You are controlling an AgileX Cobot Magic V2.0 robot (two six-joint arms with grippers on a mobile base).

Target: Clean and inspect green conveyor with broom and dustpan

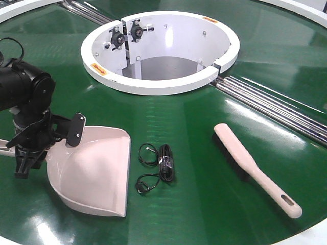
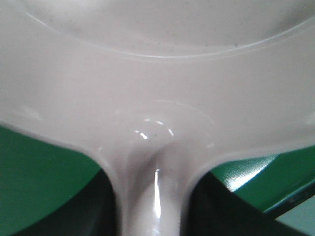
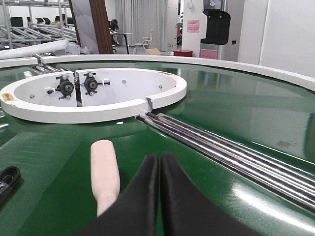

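Left gripper is clamped on the dustpan at its handle neck, 7 o'clock from the central opening of the green conveyor. It is thin glossy plastic: light, stiff, probably slippery. Right gripper is pinched closed on nothing, held level well short of the broom at 4 o'clock; I'd grip its smooth mid-handle.

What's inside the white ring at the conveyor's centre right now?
Two black fittings are mounted on the white ring's inner wall, with a few small bolts and a bare grey floor below. The ring's near wall hides the front part of that floor.
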